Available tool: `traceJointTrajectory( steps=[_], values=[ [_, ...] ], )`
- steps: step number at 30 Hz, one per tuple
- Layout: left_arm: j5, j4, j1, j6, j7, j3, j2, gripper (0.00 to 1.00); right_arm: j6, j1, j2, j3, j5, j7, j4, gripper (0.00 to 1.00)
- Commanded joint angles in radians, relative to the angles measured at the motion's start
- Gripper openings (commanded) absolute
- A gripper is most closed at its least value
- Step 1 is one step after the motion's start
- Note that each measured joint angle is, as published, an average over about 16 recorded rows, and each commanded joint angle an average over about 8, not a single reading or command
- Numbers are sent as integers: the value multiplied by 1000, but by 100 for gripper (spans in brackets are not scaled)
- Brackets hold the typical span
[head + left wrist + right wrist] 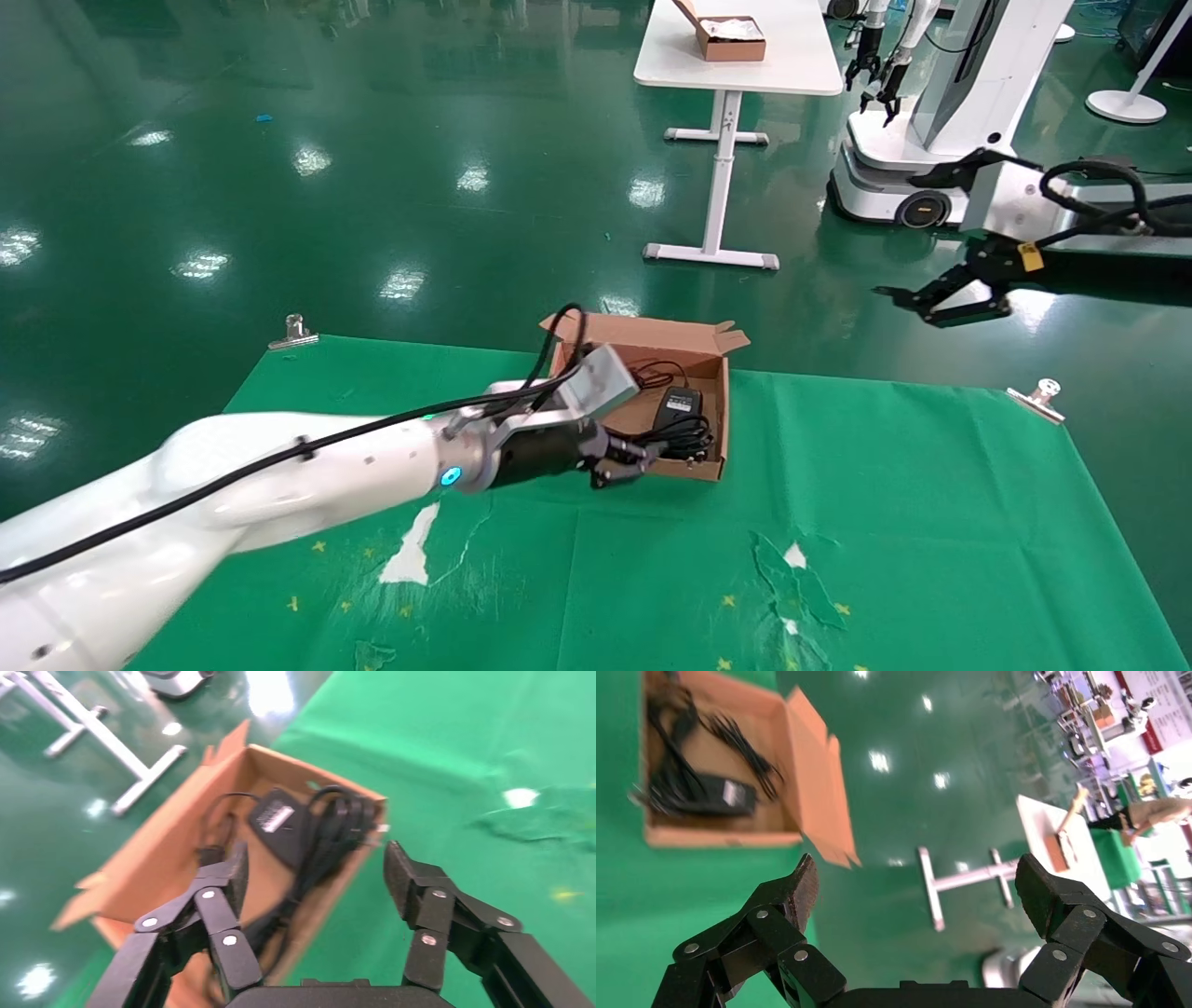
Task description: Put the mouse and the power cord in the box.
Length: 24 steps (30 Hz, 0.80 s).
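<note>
The box point(705, 343) stands open at the far middle of the green cloth. Inside lie the black mouse point(679, 402), pale label up, with its thin cable point(655, 373), and the thick coiled power cord point(691, 436) at the near end. My left gripper point(626, 463) is open at the box's near left corner, holding nothing. In the left wrist view its fingers point(316, 860) straddle the box wall point(320, 913), with the mouse point(276, 821) and power cord point(336, 822) beyond. My right gripper point(917, 304) hangs open above the floor, far right of the box point(817, 790).
Green cloth point(885, 485) covers my table, torn in patches point(792, 578), with metal clips point(293, 331) point(1038, 396) at the far corners. Beyond stand a white table point(736, 70) bearing another cardboard box point(731, 39) and another robot point(931, 121).
</note>
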Motion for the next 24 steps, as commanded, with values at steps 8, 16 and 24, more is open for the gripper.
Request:
traceJointTrajectory(
  steps=[8, 16, 24],
  values=[
    [-71, -106, 87, 159, -11, -163, -116, 100, -50, -147, 51, 62, 105, 158, 193, 100],
    [-135, -200, 165, 300, -21, -307, -218, 100, -94, -278, 96, 117, 198, 298, 365, 100],
    [-198, -295, 242, 442, -31, -452, -321, 100, -139, -409, 142, 172, 291, 438, 537, 100]
  ],
)
